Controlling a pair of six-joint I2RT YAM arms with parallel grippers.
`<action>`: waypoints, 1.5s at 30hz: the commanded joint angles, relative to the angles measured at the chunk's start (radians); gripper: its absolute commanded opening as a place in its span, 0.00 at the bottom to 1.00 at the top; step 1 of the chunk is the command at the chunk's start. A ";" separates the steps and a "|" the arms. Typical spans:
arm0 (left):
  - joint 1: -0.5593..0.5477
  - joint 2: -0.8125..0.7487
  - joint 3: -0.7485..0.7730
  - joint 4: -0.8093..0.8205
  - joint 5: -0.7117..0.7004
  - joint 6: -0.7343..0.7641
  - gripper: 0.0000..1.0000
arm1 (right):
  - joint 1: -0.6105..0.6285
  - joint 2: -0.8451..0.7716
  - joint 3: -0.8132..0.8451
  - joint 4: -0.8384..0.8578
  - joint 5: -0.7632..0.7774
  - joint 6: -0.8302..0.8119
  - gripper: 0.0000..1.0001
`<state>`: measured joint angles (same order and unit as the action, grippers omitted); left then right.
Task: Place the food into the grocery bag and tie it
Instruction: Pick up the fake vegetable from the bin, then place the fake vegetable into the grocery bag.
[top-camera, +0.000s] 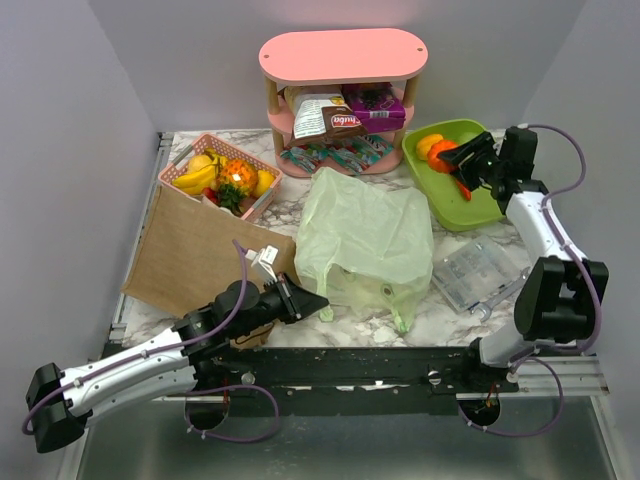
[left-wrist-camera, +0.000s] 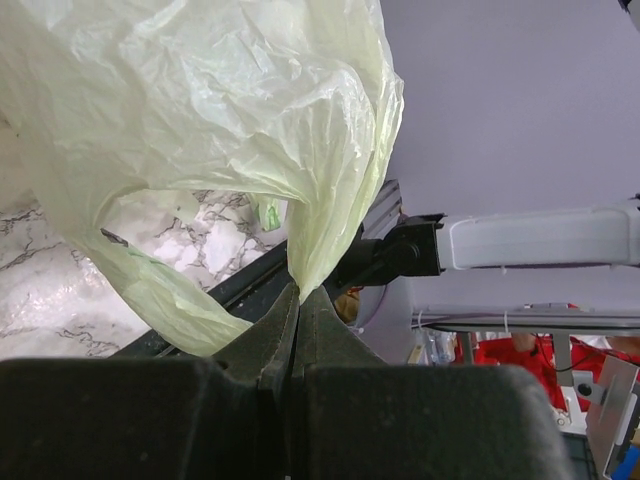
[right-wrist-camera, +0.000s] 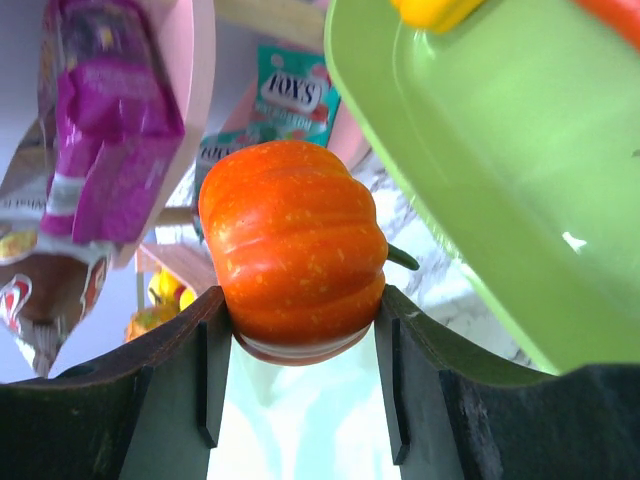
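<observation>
A lab test booth: plain grey walls (top-camera: 60, 120) enclosing a marble-look table (top-camera: 292, 212).

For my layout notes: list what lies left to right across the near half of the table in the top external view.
brown bag → pale-green grocery bag → clear plastic container

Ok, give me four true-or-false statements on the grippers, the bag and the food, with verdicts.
1. The left gripper is shut on the grocery bag. True.
2. The right gripper is empty. False: it holds an orange pumpkin between its fingers.
3. The orange pumpkin is inside the grocery bag. False: it is up by the green tray.
4. The brown bag lies flat on the table. True.
</observation>
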<state>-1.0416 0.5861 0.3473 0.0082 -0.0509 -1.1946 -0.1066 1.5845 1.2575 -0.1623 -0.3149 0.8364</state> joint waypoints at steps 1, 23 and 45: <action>0.003 0.016 0.039 -0.007 0.010 -0.015 0.00 | -0.004 -0.113 -0.064 -0.011 -0.148 -0.034 0.43; 0.003 0.120 0.182 -0.056 0.080 0.009 0.00 | 0.097 -0.560 -0.124 -0.419 -0.584 -0.181 0.41; 0.003 0.330 0.504 -0.105 0.079 0.081 0.00 | 0.203 -0.823 -0.285 -0.928 -0.527 -0.268 0.41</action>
<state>-1.0416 0.8642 0.7696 -0.0929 0.0013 -1.1481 0.0921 0.7822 0.9844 -1.0149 -0.8318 0.5941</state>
